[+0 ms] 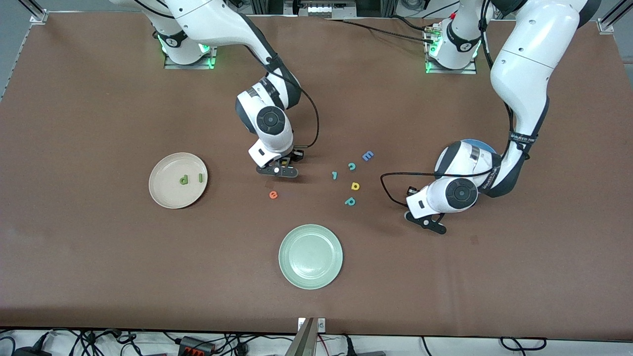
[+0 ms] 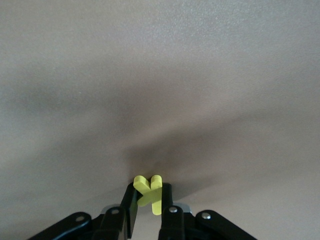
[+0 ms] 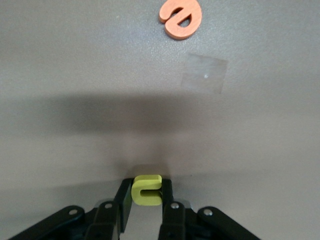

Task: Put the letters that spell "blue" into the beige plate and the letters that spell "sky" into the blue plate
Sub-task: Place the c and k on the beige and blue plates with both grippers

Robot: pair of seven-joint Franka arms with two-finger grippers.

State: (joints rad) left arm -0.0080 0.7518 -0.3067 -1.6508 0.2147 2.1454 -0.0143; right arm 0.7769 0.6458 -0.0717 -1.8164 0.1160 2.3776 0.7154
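My left gripper (image 2: 150,190) is shut on a yellow k (image 2: 156,199), low over the bare table near the blue plate (image 1: 480,144); my left arm covers most of that plate. The right gripper (image 3: 146,186) is shut on a yellow u (image 3: 146,194), down at the table a little farther from the front camera than the orange e (image 3: 181,18) (image 1: 273,195). On the beige plate (image 1: 159,194) lie a green b (image 1: 183,179) and l (image 1: 201,178). A small teal y (image 1: 335,174) lies mid-table. In the front view, the left gripper (image 1: 431,223) and right gripper (image 1: 282,171) are both low.
A pale green plate (image 1: 287,269) sits nearest the front camera. Loose letters lie between the arms: blue m (image 1: 368,155), teal c (image 1: 352,166), yellow a (image 1: 355,186), teal p (image 1: 350,201). A clear tape patch (image 3: 205,74) is stuck to the table near the e.
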